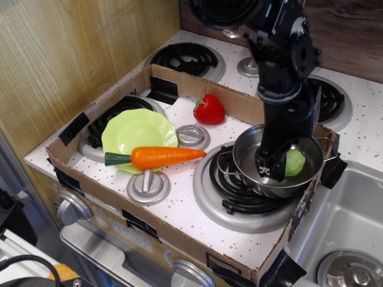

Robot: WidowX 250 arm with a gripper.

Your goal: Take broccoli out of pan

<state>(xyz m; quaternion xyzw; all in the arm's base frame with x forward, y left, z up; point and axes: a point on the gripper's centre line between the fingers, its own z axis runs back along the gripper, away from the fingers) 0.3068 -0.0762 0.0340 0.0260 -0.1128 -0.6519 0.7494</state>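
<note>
Broccoli (294, 162), one, in one pan (248, 156)

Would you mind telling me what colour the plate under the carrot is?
The plate is light lime green, shown clearly in the observation.image view.

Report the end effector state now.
End effector: down inside the pan at the broccoli; open or shut cannot be told.

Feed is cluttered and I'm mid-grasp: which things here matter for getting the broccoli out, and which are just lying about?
Part of the job:
- broccoli, in the pan
- pan, on the front burner
- end effector, down inside the pan beside the broccoli

Just lying about:
- carrot, across the green plate
- strawberry
- cardboard tray
</note>
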